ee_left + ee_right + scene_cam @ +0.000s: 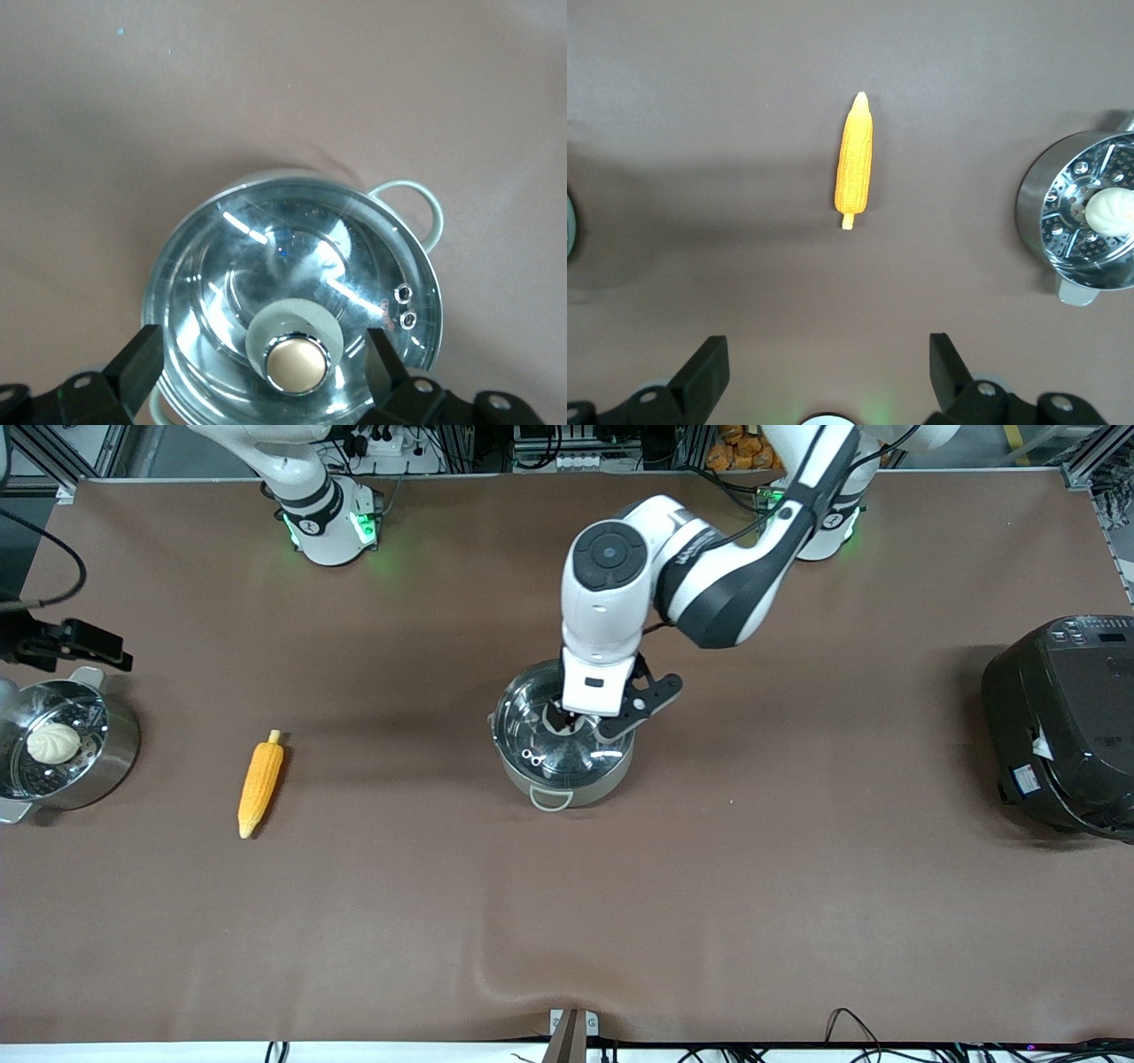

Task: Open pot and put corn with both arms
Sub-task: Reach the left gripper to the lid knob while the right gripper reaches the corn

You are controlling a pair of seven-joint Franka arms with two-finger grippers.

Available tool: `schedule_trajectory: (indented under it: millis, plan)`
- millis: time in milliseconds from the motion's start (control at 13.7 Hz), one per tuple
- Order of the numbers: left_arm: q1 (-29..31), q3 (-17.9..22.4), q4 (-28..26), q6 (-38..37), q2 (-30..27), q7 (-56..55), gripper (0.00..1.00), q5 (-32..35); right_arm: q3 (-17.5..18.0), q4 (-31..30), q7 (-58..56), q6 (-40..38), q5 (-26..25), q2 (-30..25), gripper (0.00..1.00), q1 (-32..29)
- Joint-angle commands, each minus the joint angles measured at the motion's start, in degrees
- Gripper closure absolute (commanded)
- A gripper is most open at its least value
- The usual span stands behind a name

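We see the left gripper [261,363] spread wide over the pot [563,737], fingers astride the lid knob [297,364]. The right gripper [828,372], also released, hangs above the corn [855,159].

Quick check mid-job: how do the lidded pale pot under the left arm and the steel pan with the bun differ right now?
The round pale pot carries a clear glass lid; the steel steamer pan is uncovered. The pot's lid shows no food beneath; the pan holds a round white bun. The open left gripper straddles the pot's copper-coloured knob; the open right gripper hangs above the table, off the pan. Both are round.
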Motion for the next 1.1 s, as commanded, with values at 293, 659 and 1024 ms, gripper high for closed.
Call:
schedule_trajectory:
  millis: [293, 659, 1024]
  plan:
    - [-2.9, 0.5, 2.1, 2.6, 4.8, -2.8, 0.00, 1.5, -0.1, 0.9, 0.1, 7.3, 1.3, 15.7, 0.00, -1.9]
    - [-3.8, 0.6, 2.0, 4.1, 6.6, -2.8, 0.02, 1.5, -0.1, -14.0, 0.0, 29.1, 2.7, 17.4, 0.00, -2.0]
    - [-3.8, 0.6, 1.7, 4.2, 6.7, -2.4, 0.17, 1.8, -0.1, -20.1, 0.1, 40.4, 2.7, 21.0, 0.00, -2.1]
